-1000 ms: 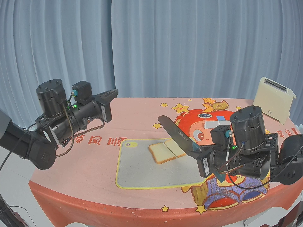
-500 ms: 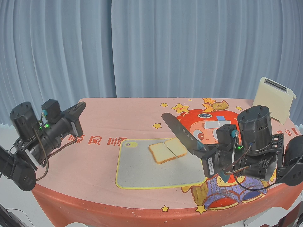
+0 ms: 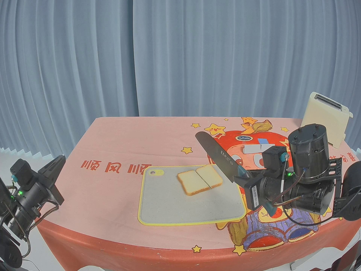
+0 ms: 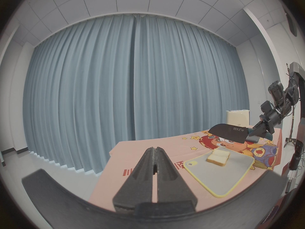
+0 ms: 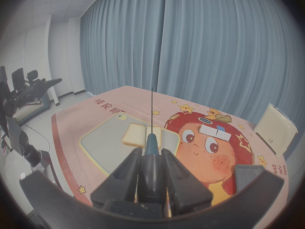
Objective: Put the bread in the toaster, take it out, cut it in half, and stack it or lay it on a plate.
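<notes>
1. The bread (image 3: 199, 180), a pale square slice with a browned crust, lies in two halves, side by side and touching. It rests just ahead of and below the right claw (image 3: 242, 180), on the flat grey plastic cutting board with a yellow rim (image 3: 161, 207).
2. The right claw is clamped on the teal handle of the dark, broad-bladed knife (image 3: 217, 155). The blade slants up and away from the claw, raised off the board and apart from the bread.
3. The left claw (image 4: 154, 150) has its fingers pressed together with nothing between them. It hangs beyond the tabletop edge, and the bread is well apart from it, across the board.
4. The cream-coloured boxy toaster (image 3: 326, 119) stands well behind the right claw, on its outer side, and nothing sticks out of its slot.
5. Small white and blue blocks (image 3: 258, 147) lie just beyond the right claw on the pink cartoon-printed tabletop (image 3: 113, 143).
6. Judging by the clean seam through the slice, the toasting, the taking out and the cutting look done. What seems left is to set the knife down and move the two halves onto a plate, stacked or laid flat, since they lie on the board and not on a plate.
</notes>
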Available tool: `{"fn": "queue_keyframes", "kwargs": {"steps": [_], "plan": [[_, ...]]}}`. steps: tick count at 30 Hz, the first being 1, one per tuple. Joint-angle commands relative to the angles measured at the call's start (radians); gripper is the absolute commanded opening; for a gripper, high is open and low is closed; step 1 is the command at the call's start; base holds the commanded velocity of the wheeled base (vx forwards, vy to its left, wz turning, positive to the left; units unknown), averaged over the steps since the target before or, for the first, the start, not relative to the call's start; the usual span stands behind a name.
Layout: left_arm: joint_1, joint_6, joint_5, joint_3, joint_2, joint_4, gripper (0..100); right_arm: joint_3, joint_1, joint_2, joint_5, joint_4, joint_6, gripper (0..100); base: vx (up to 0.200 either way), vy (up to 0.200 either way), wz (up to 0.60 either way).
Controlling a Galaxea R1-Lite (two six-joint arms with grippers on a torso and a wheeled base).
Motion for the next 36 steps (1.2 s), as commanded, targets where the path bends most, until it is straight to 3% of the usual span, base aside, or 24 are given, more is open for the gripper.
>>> {"fn": "queue_keyframes", "kwargs": {"steps": [1,4,6,8,15,22,24,30,31,32,36], "plan": [[0.042,0.004,-0.001,0.036,-0.249,0.103,0,0.002,-0.006,-0.003,0.0,0.001,0.001,0,0.0,0.0,0.0],[0.041,0.052,-0.003,0.036,-0.396,0.302,0,0.008,-0.008,0.002,0.0,-0.001,0.004,0,0.0,0.0,0.0],[0.038,0.104,-0.003,0.036,-0.506,0.485,0,0.006,-0.012,0.003,0.0,-0.001,0.006,0,0.0,0.0,0.0],[0.039,0.136,-0.003,0.036,-0.605,0.618,0,0.008,-0.014,0.003,0.0,-0.001,0.006,0,0.0,0.0,0.0],[0.059,0.145,0.002,0.036,-0.852,0.943,0,0.006,-0.017,0.005,0.0,-0.001,0.006,0,0.0,0.0,0.0],[0.068,0.127,0.004,0.036,-1.109,1.218,0,0.005,-0.026,0.0,0.0,-0.001,0.004,0,0.0,0.0,0.0],[0.068,0.098,0.02,0.033,-1.206,1.287,0,0.003,-0.034,-0.003,0.0,-0.002,0.004,0,0.0,0.0,0.0],[0.067,0.012,0.046,0.036,-1.277,1.332,0,-0.006,-0.061,0.003,0.001,-0.002,0.003,0,0.0,0.0,0.0],[0.067,0.012,0.046,0.036,-1.277,1.332,0,-0.006,-0.061,0.003,0.001,-0.002,0.003,0,0.0,0.0,0.0],[0.065,-0.03,0.066,0.034,-1.275,1.341,0,-0.007,-0.061,0.006,0.0,-0.002,0.006,0,0.0,0.0,0.0],[0.065,-0.034,0.08,0.034,-1.275,1.341,0,-0.009,-0.075,0.008,0.001,-0.004,0.003,0,0.0,0.0,0.0]]}}
